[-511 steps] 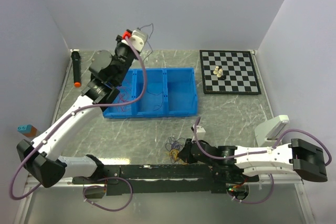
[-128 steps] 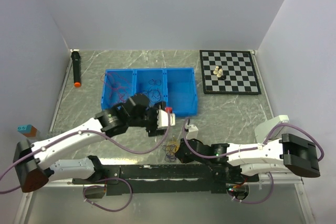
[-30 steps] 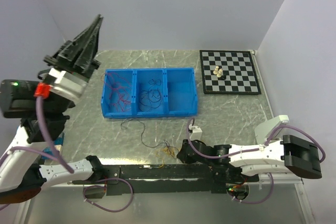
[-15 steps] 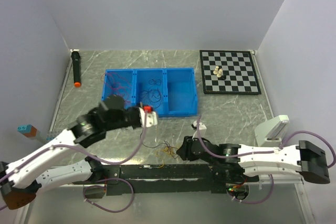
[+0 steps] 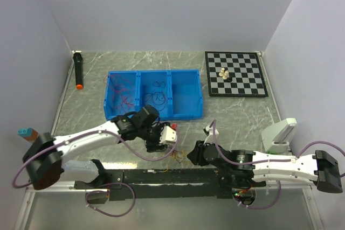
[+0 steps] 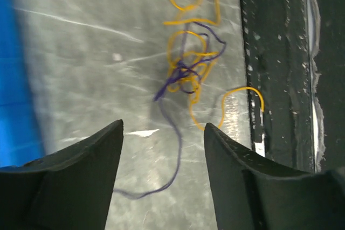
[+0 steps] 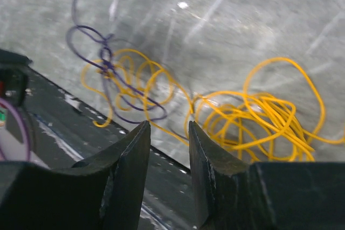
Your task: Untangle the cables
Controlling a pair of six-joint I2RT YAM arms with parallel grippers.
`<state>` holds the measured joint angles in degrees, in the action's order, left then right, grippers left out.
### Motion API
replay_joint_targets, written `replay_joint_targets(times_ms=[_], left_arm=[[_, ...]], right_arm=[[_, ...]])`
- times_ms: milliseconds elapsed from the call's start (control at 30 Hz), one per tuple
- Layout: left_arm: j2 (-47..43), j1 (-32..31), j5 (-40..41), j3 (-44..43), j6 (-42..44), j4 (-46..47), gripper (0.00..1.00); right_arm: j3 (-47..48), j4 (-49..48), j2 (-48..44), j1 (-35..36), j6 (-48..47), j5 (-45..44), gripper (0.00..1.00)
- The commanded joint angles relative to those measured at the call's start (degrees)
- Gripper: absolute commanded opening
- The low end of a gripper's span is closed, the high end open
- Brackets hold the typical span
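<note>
The cables on the table are a small tangle of yellow-orange and dark purple wire (image 5: 179, 158) at the near edge, between the two grippers. In the left wrist view the tangle (image 6: 188, 74) lies ahead of my left gripper (image 6: 163, 127), which stands open; one purple strand (image 6: 175, 154) trails on the table between its fingers, untouched. My right gripper (image 7: 167, 127) is open by a narrow gap and holds nothing. The purple-and-yellow knot (image 7: 116, 79) lies just beyond its tips, and a bundle of yellow loops (image 7: 264, 117) to their right. From above, the left gripper (image 5: 160, 145) and the right gripper (image 5: 193, 155) face each other.
A blue three-compartment bin (image 5: 156, 72) behind the grippers holds red wires (image 5: 121, 92) on the left and dark wires (image 5: 156, 98) in the middle. A chessboard (image 5: 242, 87) with pieces (image 5: 225, 74) lies back right, a black marker (image 5: 78, 71) back left. The black rail (image 6: 280, 79) runs beside the tangle.
The left arm has come down from high on the left to the table beside the tangle, and its jaws have opened. The right gripper has shifted slightly right.
</note>
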<state>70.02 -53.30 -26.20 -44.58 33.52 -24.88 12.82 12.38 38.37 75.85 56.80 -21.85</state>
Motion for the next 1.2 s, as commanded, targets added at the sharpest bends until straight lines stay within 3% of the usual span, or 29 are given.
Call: replay_joint_targets(times_ms=[0, 300, 567, 833, 967, 1167], left_arm=[[4.2, -0.2, -7.1, -0.1, 5.2, 2.3, 0.68], [12.9, -0.6, -4.8, 0.6, 5.7, 13.0, 0.67], [16.3, 0.0, -3.6, 0.9, 11.1, 13.5, 0.6], [17.3, -0.9, -3.4, 1.6, 10.1, 17.0, 0.3], [17.1, -2.5, -2.5, 1.8, 10.4, 18.5, 0.02], [10.6, -2.3, 2.9, -7.2, 5.7, 9.7, 0.01]], right_arm=[[-0.6, 2.1, -1.5, -0.1, 1.5, -2.0, 0.42], [-1.0, 3.2, -5.0, -0.1, 1.9, -2.7, 0.42], [-2.4, 3.5, -9.3, -0.1, 1.6, -2.5, 0.4], [-2.7, 2.6, -8.9, -0.1, 1.5, -2.6, 0.38], [-2.0, 2.7, -8.5, -0.1, 1.1, -2.4, 0.38], [-1.7, 0.6, -6.6, -0.2, -0.1, -2.1, 0.38]])
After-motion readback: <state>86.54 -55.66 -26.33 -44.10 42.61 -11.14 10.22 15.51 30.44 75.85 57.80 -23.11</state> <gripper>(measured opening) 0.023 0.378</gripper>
